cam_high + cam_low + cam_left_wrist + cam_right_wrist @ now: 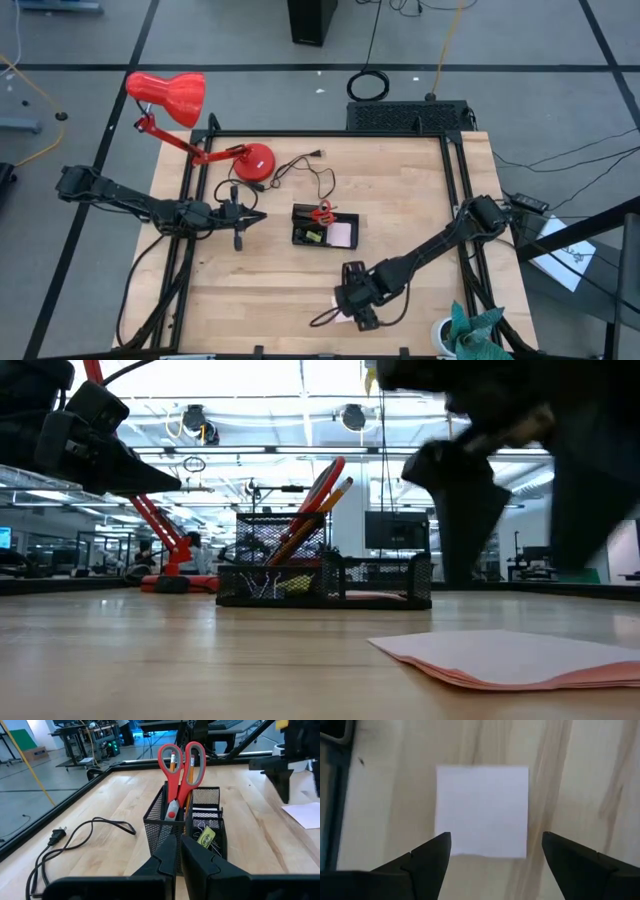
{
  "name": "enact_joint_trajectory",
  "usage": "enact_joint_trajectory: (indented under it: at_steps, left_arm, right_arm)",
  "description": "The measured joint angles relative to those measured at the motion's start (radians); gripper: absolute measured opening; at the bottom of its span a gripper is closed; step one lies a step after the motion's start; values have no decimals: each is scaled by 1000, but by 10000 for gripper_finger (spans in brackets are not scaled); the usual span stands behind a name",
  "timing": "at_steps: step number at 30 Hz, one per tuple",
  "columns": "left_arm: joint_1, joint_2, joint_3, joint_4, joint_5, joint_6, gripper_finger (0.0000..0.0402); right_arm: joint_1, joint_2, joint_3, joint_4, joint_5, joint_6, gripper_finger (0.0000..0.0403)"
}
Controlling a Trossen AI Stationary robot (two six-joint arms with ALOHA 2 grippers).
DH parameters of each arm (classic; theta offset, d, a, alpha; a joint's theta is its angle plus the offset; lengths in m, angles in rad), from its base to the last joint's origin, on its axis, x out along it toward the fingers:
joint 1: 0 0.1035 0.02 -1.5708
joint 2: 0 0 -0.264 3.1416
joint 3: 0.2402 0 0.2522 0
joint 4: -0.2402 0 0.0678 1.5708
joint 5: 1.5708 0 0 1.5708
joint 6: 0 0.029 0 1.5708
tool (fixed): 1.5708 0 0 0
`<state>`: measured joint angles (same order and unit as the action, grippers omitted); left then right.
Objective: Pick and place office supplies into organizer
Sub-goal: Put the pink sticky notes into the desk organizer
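A pale square sticky-note pad (482, 810) lies flat on the table near its front edge, also in the low view (520, 655). My right gripper (496, 842) hovers above the pad, pointing down, open, with a finger on either side and touching nothing. The black mesh organizer (325, 228) stands at mid-table and holds red-handled scissors (180, 765), orange pencils (172, 760), binder clips (212, 845) and a small yellow item (205, 837). My left gripper (180, 842) is shut, empty, and held level just left of the organizer.
A red desk lamp (170, 95) stands on the far left corner, its base (250, 160) on the wood. Its black cord (305, 170) lies behind the organizer, with the plug (57, 835) on the table. A teal plant in a pot (465, 330) sits at the near right corner.
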<state>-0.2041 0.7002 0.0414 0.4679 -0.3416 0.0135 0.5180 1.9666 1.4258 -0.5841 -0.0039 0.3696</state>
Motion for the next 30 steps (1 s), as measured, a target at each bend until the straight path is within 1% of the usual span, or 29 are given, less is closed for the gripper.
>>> enact_joint_trajectory:
  at_steps: [4, 10, 14, 18, 23, 25, 26, 30]
  left_arm:
    - [0, 0, 0, 0, 0, -1, 31]
    - [0, 0, 0, -1, 0, -9, 31]
    - [0, 0, 0, 0, 0, -14, 31]
    - [0, 0, 0, -1, 1, -16, 31]
    - [0, 0, 0, -1, 1, -15, 31]
    - [0, 0, 0, -1, 1, -16, 31]
    - [0, 0, 0, -1, 1, -15, 31]
    - [0, 0, 0, -1, 1, -15, 31]
  right_arm:
    - [0, -5, 5, 25, 5, 8, 321]
    - [4, 26, 3, 40, -30, 12, 356]
    - [8, 30, -34, 95, -22, -8, 378]
    - [3, 25, -40, 115, -34, 17, 396]
    - [1, 26, -40, 173, -61, 14, 396]
    - [0, 24, -40, 207, -118, 4, 396]
    - [-1, 23, -40, 219, -131, 6, 398]
    - [-4, 22, -39, 236, -136, 32, 399]
